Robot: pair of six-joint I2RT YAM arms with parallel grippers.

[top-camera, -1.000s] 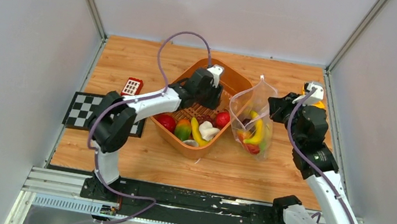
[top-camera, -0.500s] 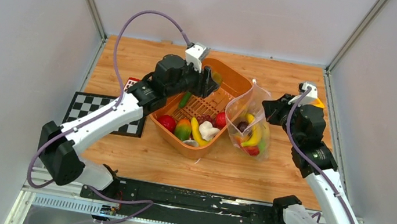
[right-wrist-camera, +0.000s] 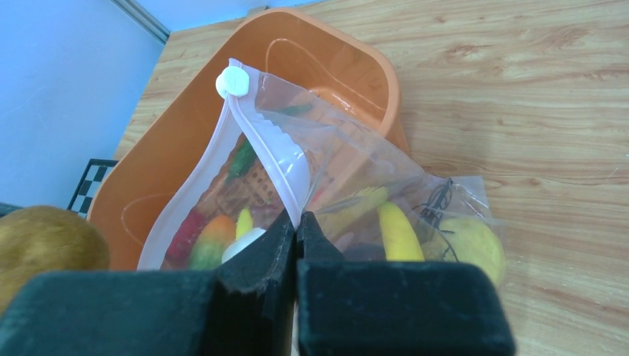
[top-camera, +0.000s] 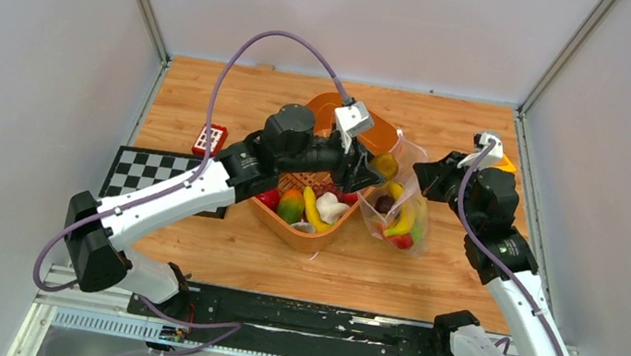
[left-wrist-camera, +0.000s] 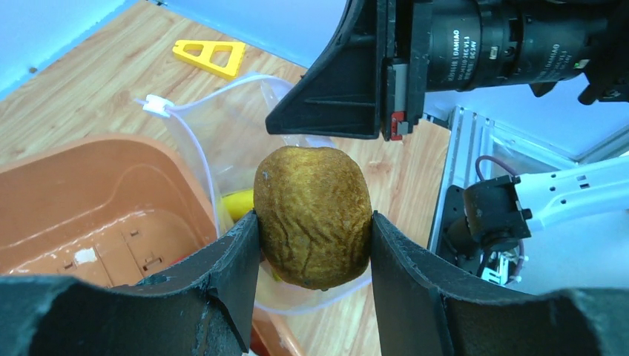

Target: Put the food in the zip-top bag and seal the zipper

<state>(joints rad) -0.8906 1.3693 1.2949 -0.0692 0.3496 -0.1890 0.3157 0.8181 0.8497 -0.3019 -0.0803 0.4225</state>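
Wooden bench (top-camera: 212, 89), contents from left edge to right edge. Checkerboard card (top-camera: 131, 173), flat, at the left edge, with a small red block with a white grid (top-camera: 210, 139) just beyond it. Orange basket (top-camera: 304, 232), mid-bench, holding a red fruit (top-camera: 269, 198), mango (top-camera: 291, 204), banana (top-camera: 314, 208) and white mushroom (top-camera: 331, 206) at its near end. Left gripper (left-wrist-camera: 314, 245), reaching rightward over the basket, part-closed on a brown kiwi (left-wrist-camera: 311, 200) with one finger pressed to each side; the kiwi is in the air at the bag's open mouth. Zip-top bag (top-camera: 399, 218), clear, just beside the basket's right side, mouth up and open; zipper (right-wrist-camera: 274, 159) unsealed, white slider (right-wrist-camera: 231, 81) at its far end. Inside it are a second banana (right-wrist-camera: 397, 230), a yellow-green round fruit (right-wrist-camera: 475, 248) and red pieces (top-camera: 400, 239). Right gripper (right-wrist-camera: 297, 226), jaws pinched fully together on the bag's mouth edge, holding it up. Yellow triangular piece (left-wrist-camera: 187, 50), flat, near the right edge.
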